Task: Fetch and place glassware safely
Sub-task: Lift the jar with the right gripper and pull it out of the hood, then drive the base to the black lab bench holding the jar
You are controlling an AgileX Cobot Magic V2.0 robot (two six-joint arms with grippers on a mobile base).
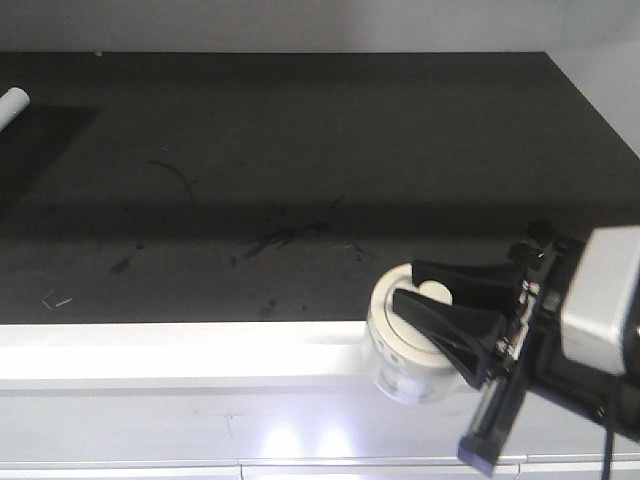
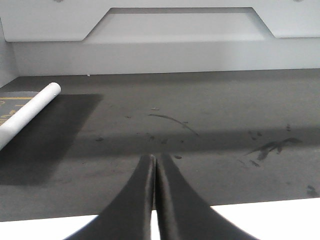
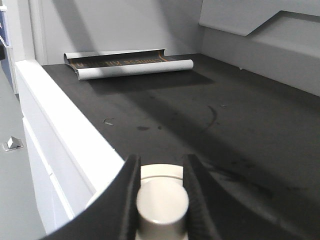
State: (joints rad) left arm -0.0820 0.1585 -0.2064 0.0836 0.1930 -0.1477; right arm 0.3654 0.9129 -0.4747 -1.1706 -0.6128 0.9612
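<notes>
Near right, over white edge [image 1: 200, 345]: holding jar [image 1: 398, 368] by knob [image 3: 162, 202] w/ R gripper [image 1: 407, 282]; L gripper [image 2: 154, 159] pinched together, empty. Next: lower slow onto black top [image 1: 300, 150].

Cream-white lid [image 3: 162, 202] — black right claw [image 1: 408, 283], black tabletop [image 1: 300, 150]

A lab or workshop test bench rather than a home; the matt black worktop [image 1: 300, 150] is scuffed with dark scratch marks [image 1: 285, 238]; its white front edge [image 1: 150, 350] tops plain white cabinet fronts [image 3: 45, 165] with seams; flat grey panels [image 2: 175, 30] with an angular recess box it in behind; a half-unrolled printed sheet [image 3: 130, 67] lies at one end; small staple-like bits [image 3: 108, 119] lie loose.
</notes>
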